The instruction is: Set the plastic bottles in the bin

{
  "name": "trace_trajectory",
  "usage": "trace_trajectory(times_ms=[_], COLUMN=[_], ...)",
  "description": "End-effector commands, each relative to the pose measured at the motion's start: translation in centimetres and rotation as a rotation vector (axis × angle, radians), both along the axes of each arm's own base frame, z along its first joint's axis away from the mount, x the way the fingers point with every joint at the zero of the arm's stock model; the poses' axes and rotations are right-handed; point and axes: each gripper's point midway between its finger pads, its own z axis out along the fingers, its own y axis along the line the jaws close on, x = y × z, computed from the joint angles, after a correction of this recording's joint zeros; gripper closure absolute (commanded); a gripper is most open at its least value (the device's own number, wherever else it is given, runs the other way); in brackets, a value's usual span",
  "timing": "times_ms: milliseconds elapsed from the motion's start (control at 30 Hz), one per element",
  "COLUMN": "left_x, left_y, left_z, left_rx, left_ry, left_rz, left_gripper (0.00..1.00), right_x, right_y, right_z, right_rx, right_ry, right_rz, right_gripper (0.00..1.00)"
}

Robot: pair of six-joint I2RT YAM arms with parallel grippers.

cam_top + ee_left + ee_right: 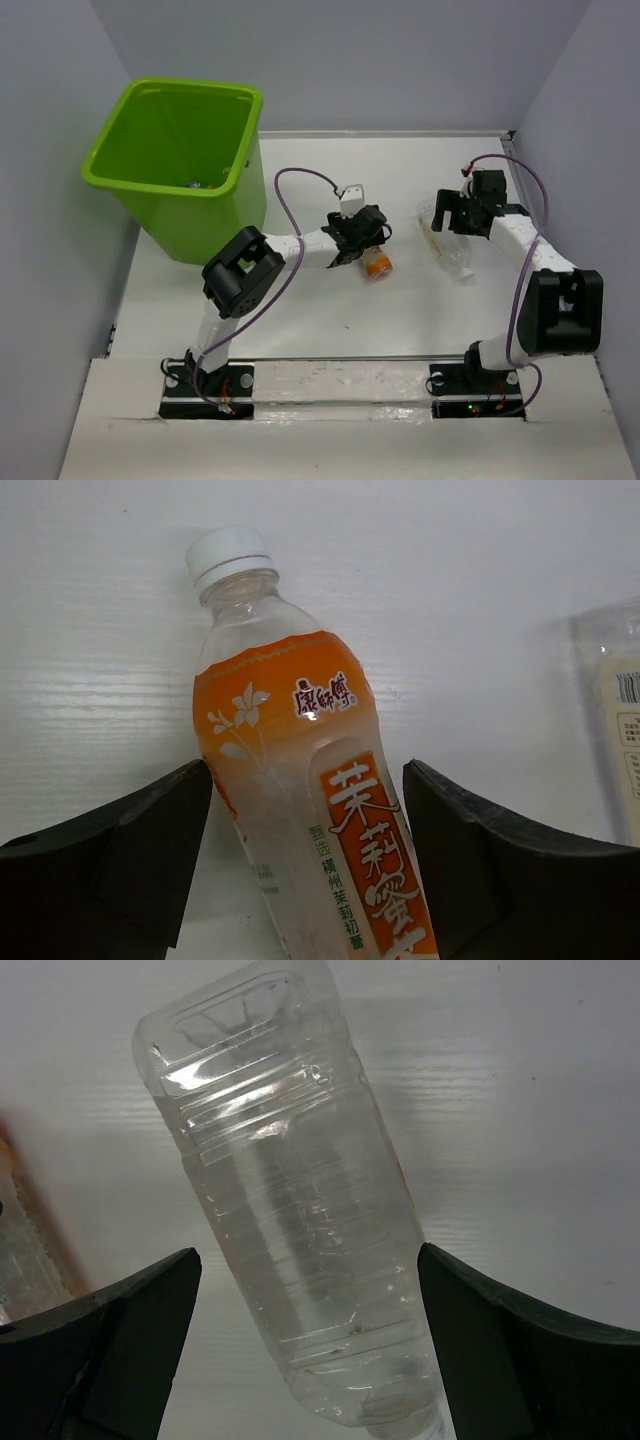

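Observation:
The orange-labelled bottle (290,740) with a white cap lies on the white table between my left gripper's (305,865) open fingers; the left finger (130,860) is at its side and the right finger stands slightly apart. In the top view this bottle (378,266) lies just below the left gripper (362,240). A clear bottle (290,1210) lies on the table between my right gripper's (310,1345) open fingers, touching neither. In the top view it (447,246) lies below the right gripper (460,212). The lime-green bin (150,190) stands at the far left.
Small items (200,185), hard to make out, lie at the bin's bottom. The clear bottle's labelled edge (615,720) shows at the right of the left wrist view. Grey walls enclose the table on the left, back and right.

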Motion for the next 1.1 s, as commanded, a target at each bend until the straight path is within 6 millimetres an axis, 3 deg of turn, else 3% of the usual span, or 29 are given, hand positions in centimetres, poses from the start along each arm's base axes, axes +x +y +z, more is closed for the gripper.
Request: trace_trajectory(times_ms=[0, 133, 267, 333, 433, 567, 667, 800, 833, 900, 933, 1000, 1033, 1067], left_x=[0.7, 0.2, -0.7, -1.1, -2.1, -3.2, -3.8, -4.9, -5.2, -5.6, -6.1, -6.7, -7.2, -7.4], left_y=[0.0, 0.2, 0.9, 1.0, 0.7, 0.6, 0.8, 0.7, 1.1, 1.5, 2.3, 3.2, 4.3, 5.1], left_z=[1.2, 1.3, 1.6, 3.0, 5.1, 8.4, 11.4, 17.0, 20.5, 25.2, 28.4, 32.5, 36.0, 37.6], left_rx=[0.014, 0.021, 0.016, -0.006, -0.034, -0.062, -0.096, -0.166, -0.205, -0.261, -0.29, -0.328, -0.364, -0.359], left_ry=[-0.043, -0.044, -0.044, -0.059, -0.079, -0.127, -0.158, -0.224, -0.276, -0.343, -0.394, -0.454, -0.499, -0.525], left_rz=[-0.029, -0.061, -0.076, -0.089, -0.135, -0.166, -0.173, -0.199, -0.206, -0.217, -0.227, -0.236, -0.232, -0.233], left_gripper=[0.16, 0.28, 0.49, 0.5, 0.59, 0.77, 0.81, 0.82, 0.82, 0.82, 0.82, 0.82, 0.82, 0.81], right_x=[1.0, 1.0, 1.0, 1.1, 1.3, 1.4, 1.5, 1.5, 1.6, 1.6, 1.4, 1.1, 0.8, 0.2], right_y=[0.8, 1.2, 2.6, 2.7, 3.3, 2.7, 2.7, 2.5, 2.4, 2.5, 2.9, 3.3, 3.7, 4.0], right_z=[0.5, -1.1, -3.1, -3.9, -4.4, -3.8, -3.4, -3.2, -2.4, -1.1, 0.7, 2.7, 3.7, 5.7], right_rx=[-0.055, -0.11, -0.161, -0.193, -0.232, -0.267, -0.264, -0.254, -0.246, -0.223, -0.205, -0.162, -0.145, -0.107], right_ry=[-0.019, 0.027, 0.083, 0.108, 0.118, 0.098, 0.078, 0.066, 0.036, -0.004, -0.057, -0.114, -0.146, -0.202], right_rz=[0.063, 0.075, 0.111, 0.11, 0.111, 0.069, 0.057, 0.013, -0.004, -0.029, -0.03, -0.039, -0.033, -0.03], right_gripper=[0.05, 0.02, 0.01, 0.0, 0.0, 0.01, 0.08, 0.36, 0.48, 0.54, 0.57, 0.62, 0.66, 0.67])
